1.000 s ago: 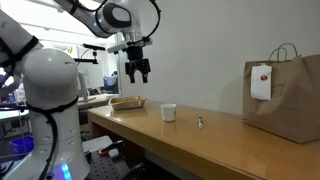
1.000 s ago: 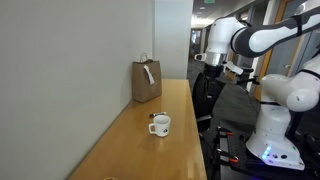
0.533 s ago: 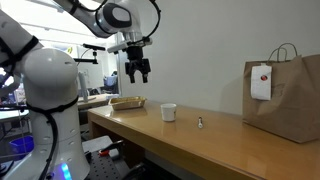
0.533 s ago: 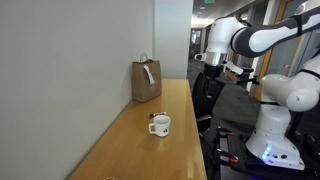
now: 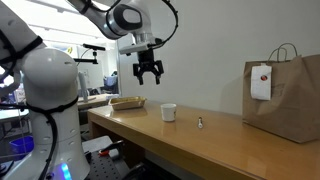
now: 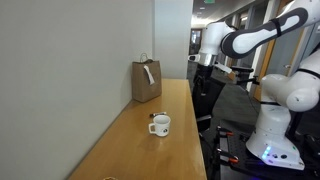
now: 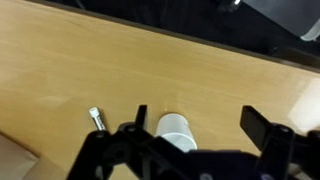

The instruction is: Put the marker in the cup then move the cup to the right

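So here's where we're at: the gripper (image 5: 150, 72) is spread wide with nothing in it, hanging well above the table (image 5: 150, 127). From the wrist view, the two fingers (image 7: 140, 120) frame the cup (image 7: 176, 128), which sits down at about 6 o'clock in that picture. The marker (image 7: 97, 120) is lying flat on the wood at the cup's 9 o'clock, near it but not touching.

In an exterior view the cup (image 5: 168, 112) stands upright on the table and the marker (image 5: 200, 122) is off at its 3 o'clock, with a clear gap between them. Further out at 3 o'clock there's the brown paper bag (image 5: 285, 95), and at the cup's 9 o'clock a flat tan tray (image 5: 128, 102).

Progress-wise, we'd say basically nothing is done. The marker is on the table, not in the cup. What's left is everything: come down, grab the marker, drop it in the cup, then shift the cup right. That marker is tiny, so we figure the pinch needs good aim.
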